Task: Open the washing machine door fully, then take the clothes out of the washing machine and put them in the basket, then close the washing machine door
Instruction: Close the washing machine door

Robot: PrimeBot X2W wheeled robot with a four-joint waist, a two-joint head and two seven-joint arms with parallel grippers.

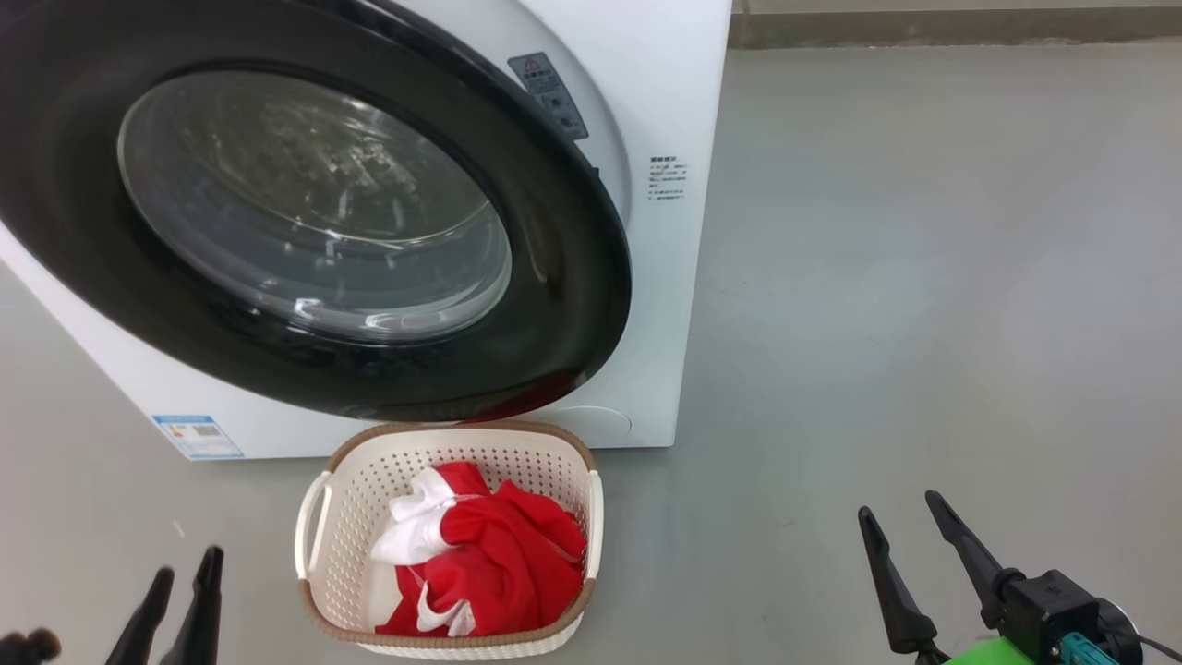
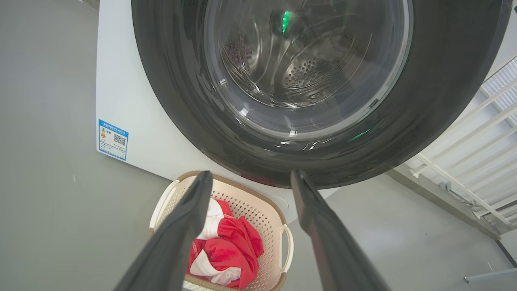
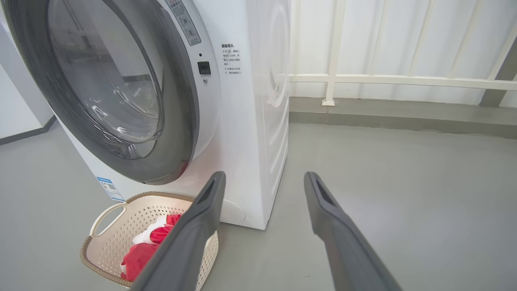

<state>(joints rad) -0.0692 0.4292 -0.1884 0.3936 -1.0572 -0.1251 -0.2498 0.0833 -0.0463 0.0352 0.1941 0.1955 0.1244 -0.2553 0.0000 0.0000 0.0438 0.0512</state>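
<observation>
The small cream-white perforated plastic basket with a brown woven-look rim (image 1: 517,462) stands on the grey floor (image 1: 923,277), just in front of the big white front-loading washing machine (image 1: 674,277) and below its door. In the basket lies one crumpled heap of bright red fabric clothes with white parts (image 1: 499,563); how many garments make it up cannot be told. The large round washing machine door with its glossy black rim (image 1: 554,305) stands partly open, swung out from the machine's front. In the head view its glass gives mostly glare, while the left wrist view looks through it to the perforated steel drum (image 2: 307,72), where no red fabric shows. The right wrist view takes in the machine's right side panel and a white railing (image 3: 335,76) at the far wall. The count is one basket with two side handles, one machine, one door and one small blue label (image 1: 199,436). The left gripper (image 1: 189,563), near left, is released, its two dark fingers spread on nothing. The right gripper (image 1: 898,503), near right and well apart from the basket, is likewise spread and empty.
</observation>
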